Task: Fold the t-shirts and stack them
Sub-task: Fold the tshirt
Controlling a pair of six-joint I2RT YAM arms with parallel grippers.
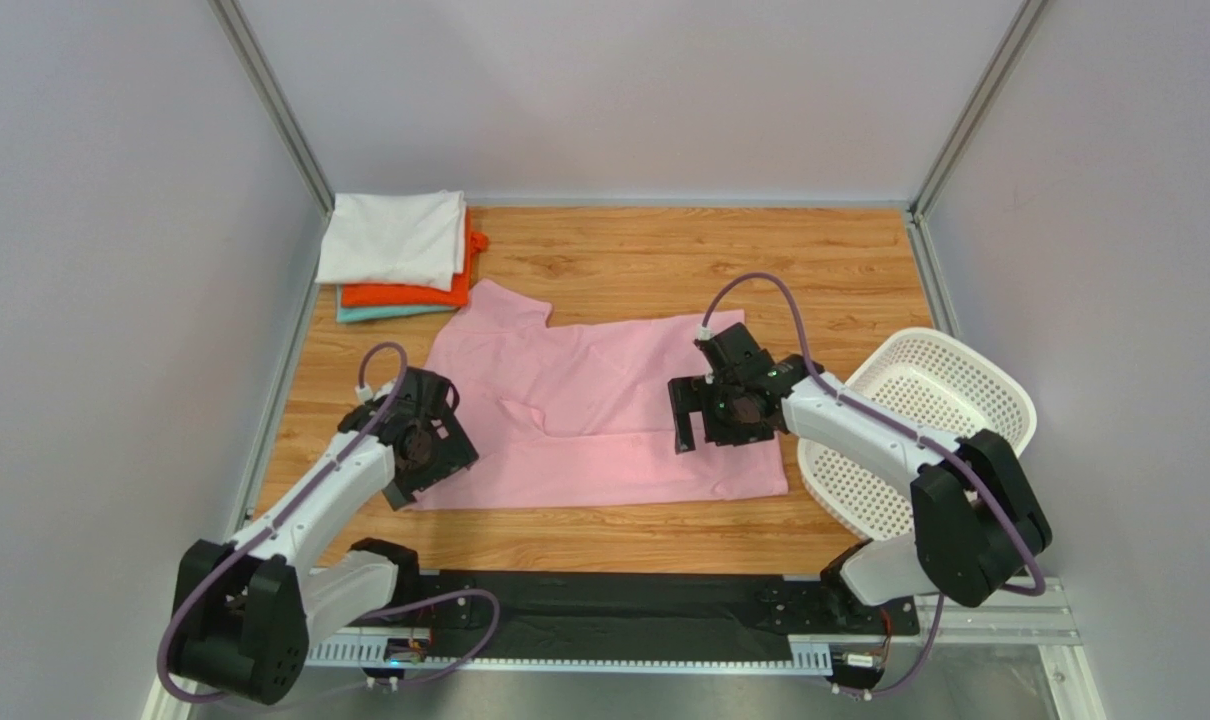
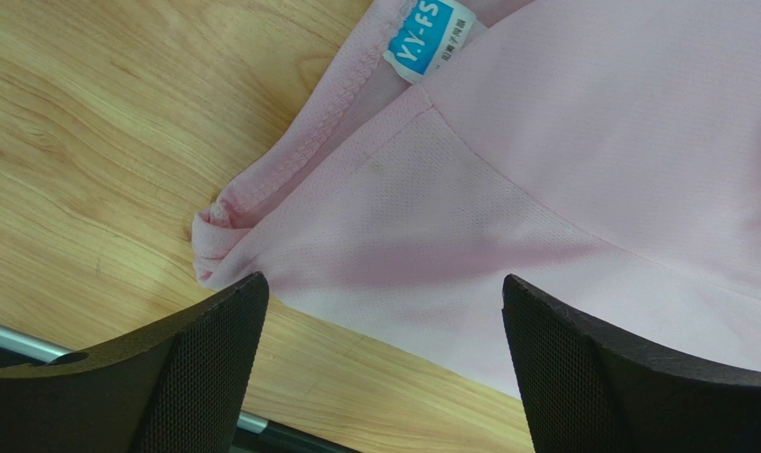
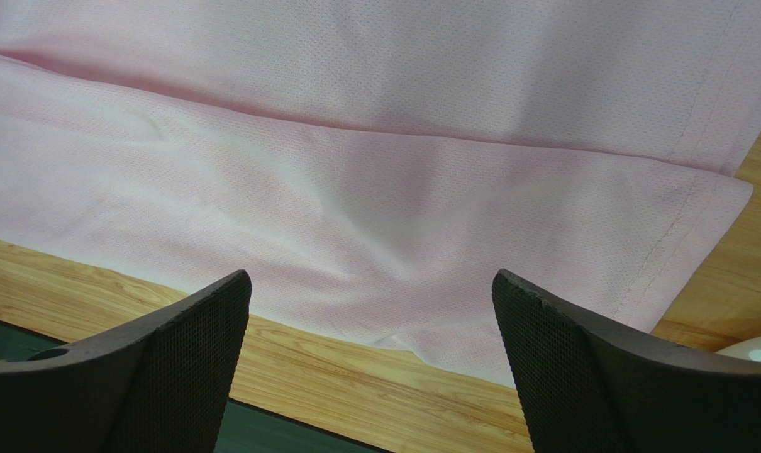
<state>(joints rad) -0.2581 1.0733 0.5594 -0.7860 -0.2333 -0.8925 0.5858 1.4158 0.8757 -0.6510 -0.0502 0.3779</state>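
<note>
Wood-grain table (image 1: 626, 255), plain grey walls (image 1: 626, 90), aluminium corner posts (image 1: 273, 98)

One text can be read: "Y.Y-FS", printed in white on a small blue label (image 2: 430, 38) sewn inside the neckline of the pink t-shirt (image 2: 592, 170). Smaller characters printed beside it cannot be made out.

Pink tee (image 1: 596, 405) plain, fine mesh weave; neck label (image 2: 430, 38) blue w/ white letters. Other tees: white tee (image 1: 393, 237), orange-red tee (image 1: 408, 294), teal tee (image 1: 386, 314), all plain. Table (image 1: 686, 255) light wood grain, yellowish-brown. Basket (image 1: 949, 387) white, perforated w/ small holes all over.
</note>
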